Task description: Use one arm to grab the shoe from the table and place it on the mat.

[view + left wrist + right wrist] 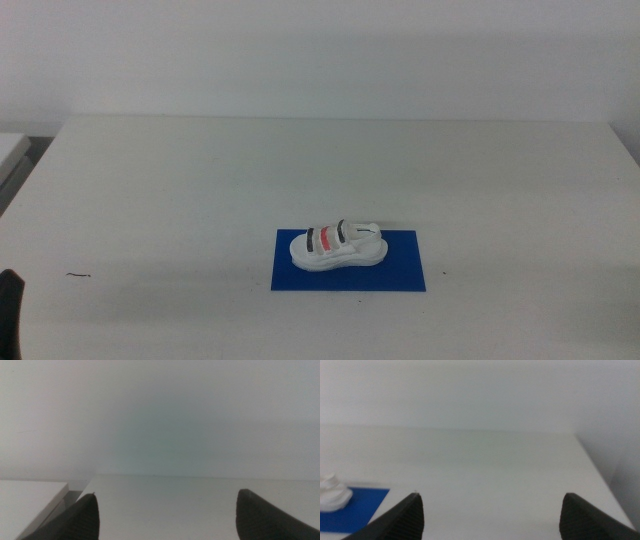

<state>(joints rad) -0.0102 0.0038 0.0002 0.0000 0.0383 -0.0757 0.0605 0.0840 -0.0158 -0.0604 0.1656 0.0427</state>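
Here we see the shoe [338, 247] lying on the mat [400, 274], long axis from 9 to 3 o'clock. Both grippers, left [165, 510] and right [492, 512], wait spread apart (the right wrist view alone catches the shoe's edge).

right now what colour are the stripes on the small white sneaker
Two dark, one red between them, across the small white sneaker; clearest in the middle view.
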